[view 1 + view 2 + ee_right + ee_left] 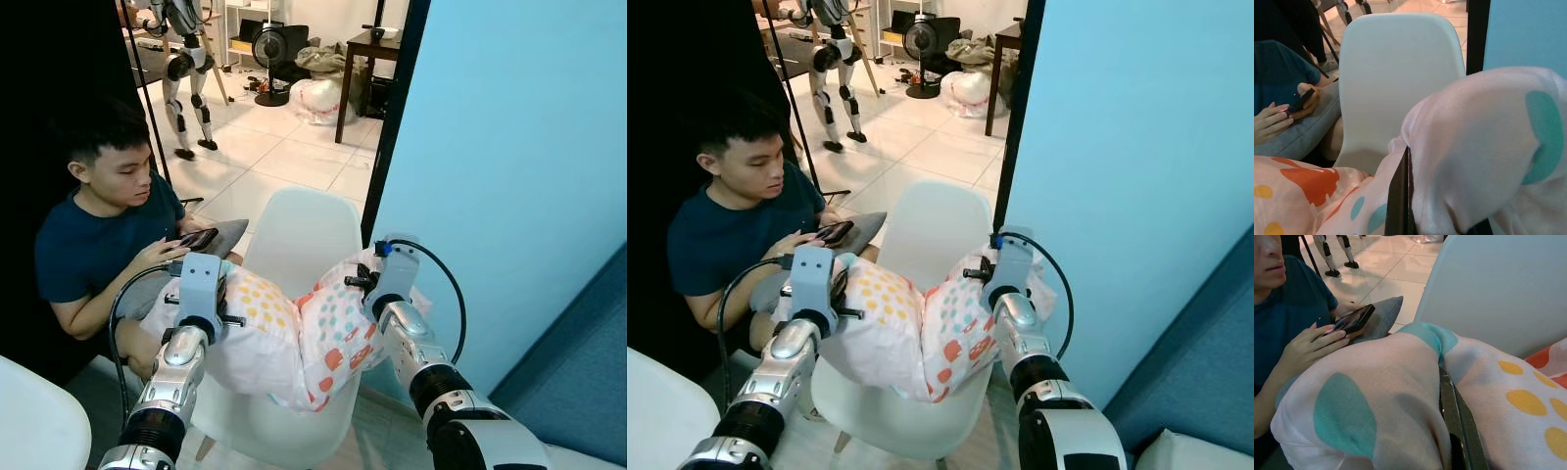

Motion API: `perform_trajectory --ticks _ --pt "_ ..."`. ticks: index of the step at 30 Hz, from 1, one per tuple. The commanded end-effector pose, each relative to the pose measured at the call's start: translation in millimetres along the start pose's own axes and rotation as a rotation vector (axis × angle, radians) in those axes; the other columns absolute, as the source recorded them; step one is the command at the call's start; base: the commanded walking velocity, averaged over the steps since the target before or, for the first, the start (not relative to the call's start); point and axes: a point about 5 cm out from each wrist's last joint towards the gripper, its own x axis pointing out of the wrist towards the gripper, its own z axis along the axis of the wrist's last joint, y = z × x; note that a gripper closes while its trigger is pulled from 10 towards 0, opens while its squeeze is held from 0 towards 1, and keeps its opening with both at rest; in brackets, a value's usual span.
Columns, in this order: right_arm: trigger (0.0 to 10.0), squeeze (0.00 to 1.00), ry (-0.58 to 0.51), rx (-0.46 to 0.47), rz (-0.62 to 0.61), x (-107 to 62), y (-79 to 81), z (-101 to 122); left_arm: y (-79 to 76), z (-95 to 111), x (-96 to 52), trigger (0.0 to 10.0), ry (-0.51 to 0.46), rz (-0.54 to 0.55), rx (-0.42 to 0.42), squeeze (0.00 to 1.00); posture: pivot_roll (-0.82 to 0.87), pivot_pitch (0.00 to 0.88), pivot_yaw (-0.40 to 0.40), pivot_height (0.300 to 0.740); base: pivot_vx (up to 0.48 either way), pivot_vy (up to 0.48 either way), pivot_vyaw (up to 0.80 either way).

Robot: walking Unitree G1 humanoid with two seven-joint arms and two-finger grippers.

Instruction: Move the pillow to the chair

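A white pillow (284, 338) with orange, yellow and teal dots hangs bunched between my two grippers, just above the seat of the white chair (304, 230). My left gripper (214, 302) is shut on the pillow's left end, where the cloth folds over one black finger (1455, 417). At the pillow's right end, close to the blue wall, my right gripper (364, 284) is shut on the cloth. Pale fabric wraps its dark finger (1399, 192) in the right wrist view. The chair's backrest (1400, 83) stands straight ahead behind the pillow.
A person (103, 230) sits close on the left of the chair, holding a phone (196, 239). A blue wall (509, 147) hems in the right side. Another white chair (29, 421) is at the near left. A humanoid robot (186, 69), fan (271, 47) and dark table (372, 47) stand far back.
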Motion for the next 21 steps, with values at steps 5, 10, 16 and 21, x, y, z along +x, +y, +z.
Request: perform_trajectory --ticks 5,10,16,21 --pt "10.0 0.00 -0.048 -0.014 0.038 4.9 6.8 15.9 0.8 14.3 6.6 10.0 -0.057 -0.031 0.032 0.00 0.04 0.000 -0.063 0.680 0.000 0.000 0.00" --pt "10.0 0.00 -0.046 -0.014 0.034 4.4 5.3 14.9 1.1 14.6 6.3 10.0 -0.059 -0.032 0.034 0.00 0.04 0.000 -0.063 0.660 0.000 0.000 0.00" --pt "10.0 0.00 -0.045 -0.014 0.040 4.2 6.3 14.2 0.2 12.7 4.7 10.0 -0.058 -0.032 0.037 0.00 0.05 0.000 -0.064 0.655 0.000 0.000 0.00" --pt "10.0 0.00 -0.044 -0.015 0.043 4.3 6.9 14.1 0.0 12.0 4.5 10.0 -0.056 -0.031 0.036 0.00 0.04 0.000 -0.064 0.655 0.000 0.000 0.00"
